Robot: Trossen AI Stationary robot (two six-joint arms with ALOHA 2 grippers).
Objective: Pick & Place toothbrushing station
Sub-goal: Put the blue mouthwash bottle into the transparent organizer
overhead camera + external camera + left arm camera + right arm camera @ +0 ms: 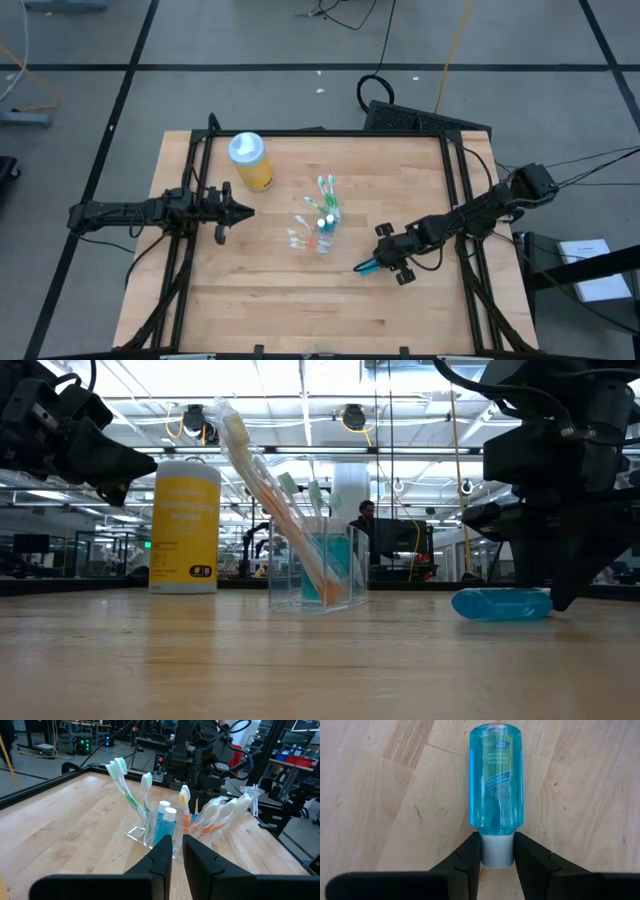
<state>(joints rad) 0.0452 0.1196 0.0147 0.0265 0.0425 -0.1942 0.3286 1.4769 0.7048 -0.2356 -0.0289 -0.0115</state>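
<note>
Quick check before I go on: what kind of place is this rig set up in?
Probably a robotics lab or workshop. The wooden table stands on a concrete floor strewn with cables, and the low view shows a person at a desk among equipment racks.

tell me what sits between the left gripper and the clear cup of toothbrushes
Nothing: in the high view, only bare wooden table separates the left gripper from the small clear plastic cup of toothbrushes. The yellow bottle with a pale blue lid stands off that line.
</note>
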